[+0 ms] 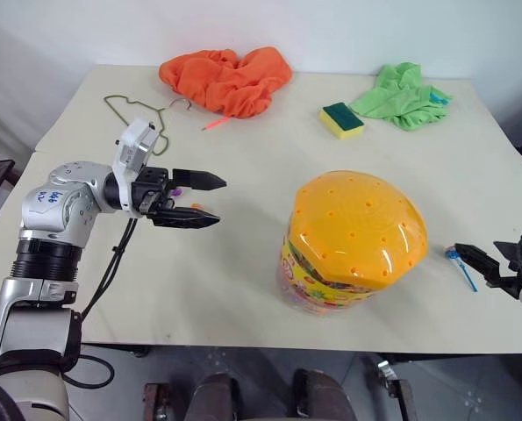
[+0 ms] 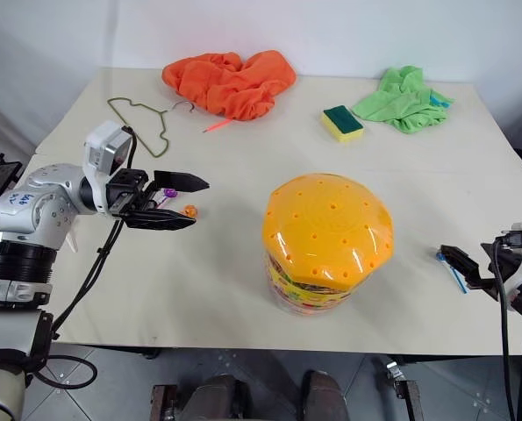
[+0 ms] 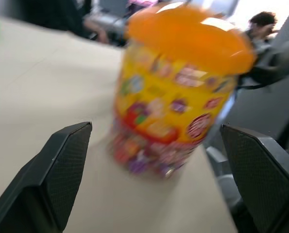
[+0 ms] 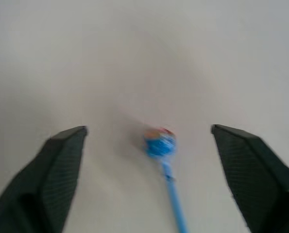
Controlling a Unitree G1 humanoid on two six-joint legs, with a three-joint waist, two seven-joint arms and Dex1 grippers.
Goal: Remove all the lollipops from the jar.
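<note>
- We see the jar (image 1: 353,246) standing upright on the pale table (image 1: 243,263), near its front edge and a little to the right of the middle; its orange domed lid (image 2: 327,230), dotted with small holes, is on, and a yellow printed label wraps the clear wall below it.
- Our left gripper (image 1: 197,199) hangs above the table well to the left of the jar, pointing across toward it; its two black fingers (image 3: 66,170) are spread wide and grasp nothing; in the left wrist view the jar sits between them, farther off.
- Just behind that gripper two small lollipops (image 2: 180,202) lie on the table, one purple and one orange; we cannot tell how their sticks lie.
- Our right gripper (image 2: 458,263) is at the right edge of the table, fingers released and apart; a blue lollipop (image 4: 160,143) on a blue stick lies on the table between them, touching neither finger.
- Along the back of the table lie an orange cloth (image 1: 227,79), a green cloth (image 1: 403,96), and a yellow-and-green sponge (image 1: 341,120) between them; a thin wire hanger (image 2: 142,118) lies left of the orange cloth, and a loose orange-red stick (image 1: 217,123) rests just in front of that cloth.
</note>
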